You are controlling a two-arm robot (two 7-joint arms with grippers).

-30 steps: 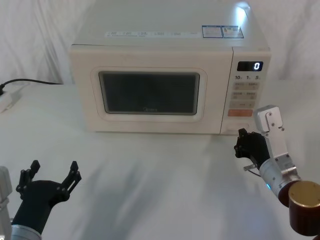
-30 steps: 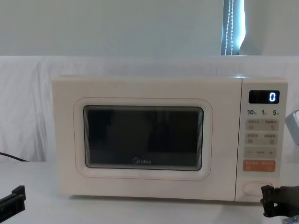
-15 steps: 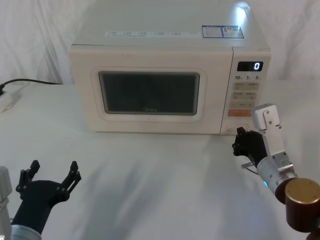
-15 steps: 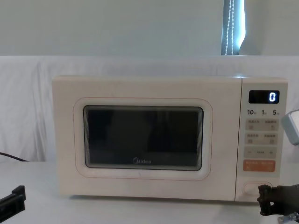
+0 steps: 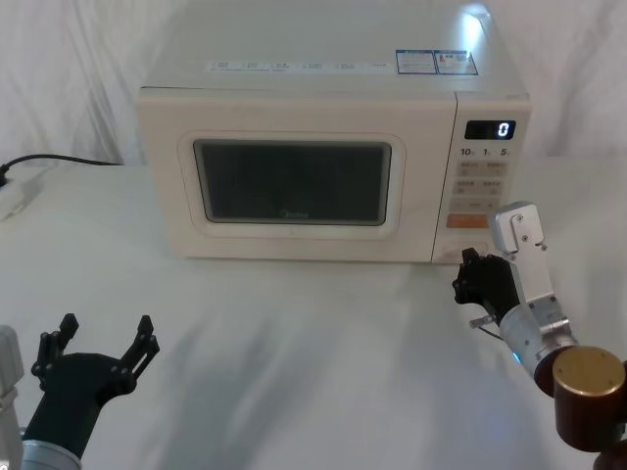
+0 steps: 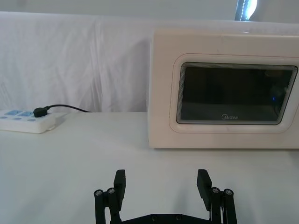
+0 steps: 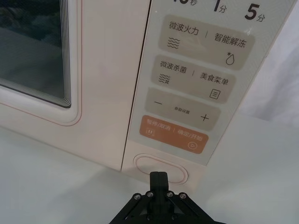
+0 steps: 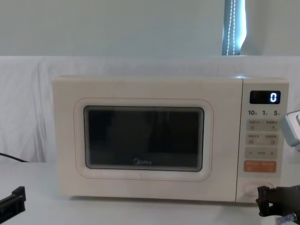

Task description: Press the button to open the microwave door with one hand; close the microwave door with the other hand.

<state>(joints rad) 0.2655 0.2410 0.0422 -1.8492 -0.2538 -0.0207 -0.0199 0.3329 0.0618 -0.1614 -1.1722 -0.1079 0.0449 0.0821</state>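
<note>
Right gripper (image 7: 159, 174) has fingers pressed together, holding nothing, tip right at the lower edge of the button (image 7: 162, 168); contact can't be confirmed from the wrist view, looks touching or just short. In head view the right gripper (image 5: 468, 273) sits at the microwave's (image 5: 323, 98) lower right front corner, under the orange key (image 5: 468, 221). Versus a second ago it has crept a bit left and closer to the panel; in chest view the gripper (image 8: 260, 201) has slid slightly left as well. Left gripper (image 6: 162, 183) is parked low over the table (image 5: 294, 343), fingers spread wide, empty, well apart from the microwave, same spot as before. Door (image 5: 294, 186) is shut, flush with the front, no gap visible, unchanged. Button is at the bottom of the control panel, right of the door, long axis horizontal, facing the robot. Door faces forward too, long axis horizontal, window (image 8: 144, 137) dark. Display (image 8: 265, 97) reads 0. Power strip (image 6: 25, 121) with a black plug lies on the table off to the robot's left.
</note>
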